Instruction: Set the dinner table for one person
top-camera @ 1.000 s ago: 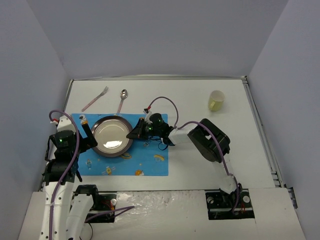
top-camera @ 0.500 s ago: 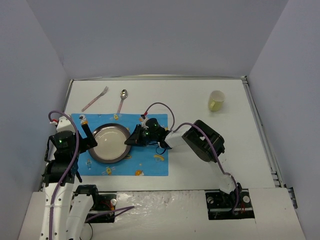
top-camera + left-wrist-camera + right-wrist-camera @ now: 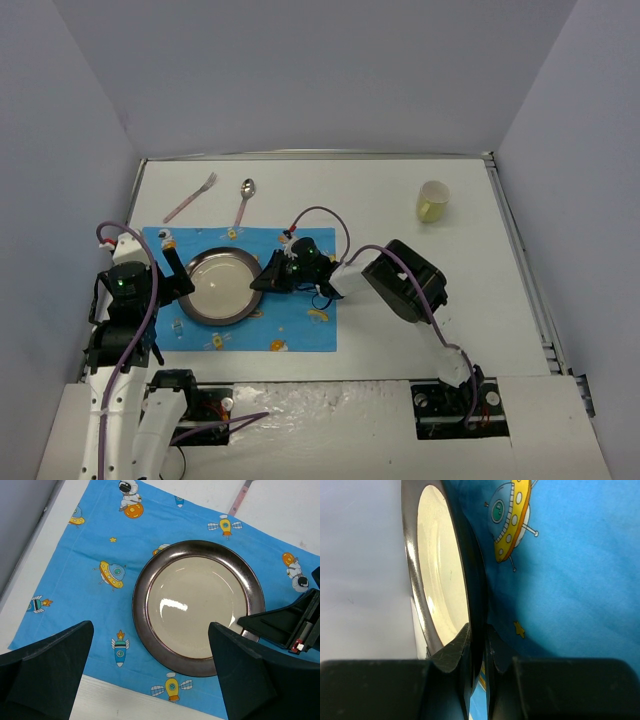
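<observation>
My right pincer (image 3: 476, 635) is pinched narrow on the rim of the round plate with a glossy dark-brown rim and cream centre (image 3: 220, 287). The plate extends away from my fingertips over the blue cartoon-printed cloth mat (image 3: 300, 330). The large white rectangular dinner table (image 3: 380, 200) lies under the mat and both pincers.

My left pincer (image 3: 151, 627) is spread wide and holds nothing. It hovers on the plate's far side from my right one.

Risks:
- The grip is only a thin bite on the edge, so the plate could pivot or slip out if I swing it.
- A low plate could drag and bunch the mat.
- Pushing further across could knock the plate into my left fingers (image 3: 50, 665).

Unclear:
- I can't tell whether the plate's base rests on the mat or sits just off it.
- My under-rim finger is hidden from above.
- The pink-handled fork (image 3: 190, 198), the spoon (image 3: 244, 200) and the pale yellow cup (image 3: 433, 201) sit well beyond my fingertips. I can't read what is in the cup.
</observation>
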### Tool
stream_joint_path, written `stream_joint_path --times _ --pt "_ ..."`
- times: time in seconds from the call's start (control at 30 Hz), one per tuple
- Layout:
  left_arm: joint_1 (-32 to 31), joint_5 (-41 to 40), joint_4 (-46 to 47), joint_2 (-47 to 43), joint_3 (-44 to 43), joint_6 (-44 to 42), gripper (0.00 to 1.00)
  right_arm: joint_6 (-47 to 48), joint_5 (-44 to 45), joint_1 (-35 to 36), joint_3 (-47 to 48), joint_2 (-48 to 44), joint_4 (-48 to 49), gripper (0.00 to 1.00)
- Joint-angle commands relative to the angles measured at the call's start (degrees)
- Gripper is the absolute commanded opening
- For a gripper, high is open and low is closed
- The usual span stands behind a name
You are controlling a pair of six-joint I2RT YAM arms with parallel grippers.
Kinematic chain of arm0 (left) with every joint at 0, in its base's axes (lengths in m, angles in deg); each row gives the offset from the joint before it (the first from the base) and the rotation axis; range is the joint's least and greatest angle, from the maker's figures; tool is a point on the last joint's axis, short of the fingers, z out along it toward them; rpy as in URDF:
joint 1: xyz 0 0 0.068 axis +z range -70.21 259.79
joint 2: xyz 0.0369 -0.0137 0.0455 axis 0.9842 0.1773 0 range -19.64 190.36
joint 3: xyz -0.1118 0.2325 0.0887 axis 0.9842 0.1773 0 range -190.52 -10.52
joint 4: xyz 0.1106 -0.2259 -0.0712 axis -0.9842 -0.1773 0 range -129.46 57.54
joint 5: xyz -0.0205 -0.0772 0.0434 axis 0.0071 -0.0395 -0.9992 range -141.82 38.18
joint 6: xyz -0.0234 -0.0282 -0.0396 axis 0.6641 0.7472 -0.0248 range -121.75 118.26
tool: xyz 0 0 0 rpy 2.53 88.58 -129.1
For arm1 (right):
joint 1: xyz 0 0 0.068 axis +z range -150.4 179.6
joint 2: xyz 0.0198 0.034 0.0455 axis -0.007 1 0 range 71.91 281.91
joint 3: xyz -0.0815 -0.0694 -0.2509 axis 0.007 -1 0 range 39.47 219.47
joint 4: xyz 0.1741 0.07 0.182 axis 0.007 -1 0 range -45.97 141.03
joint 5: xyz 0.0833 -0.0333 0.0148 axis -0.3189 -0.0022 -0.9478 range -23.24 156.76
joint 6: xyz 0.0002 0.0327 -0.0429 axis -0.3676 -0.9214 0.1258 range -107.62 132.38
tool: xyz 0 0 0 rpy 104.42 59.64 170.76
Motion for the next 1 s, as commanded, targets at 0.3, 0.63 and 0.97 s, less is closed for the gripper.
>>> stream_joint_path --times 0.3,0.63,0.97 --pt "-0.27 -0.45 2.24 0.03 -2.41 -0.9 0.97 3.1 -0.45 -0.01 2.42 -5.21 5.16 0.47" --pt "-0.39 0.09 2.81 1.58 -2.46 -0.76 0.97 14.36 5.71 -2.81 1.59 -14.3 -13.02 0.78" --pt "-0.77 4.95 5.54 23.23 -14.32 -0.84 0.97 30.15 14.53 -11.83 -1.91 -31.28 -33.96 0.81"
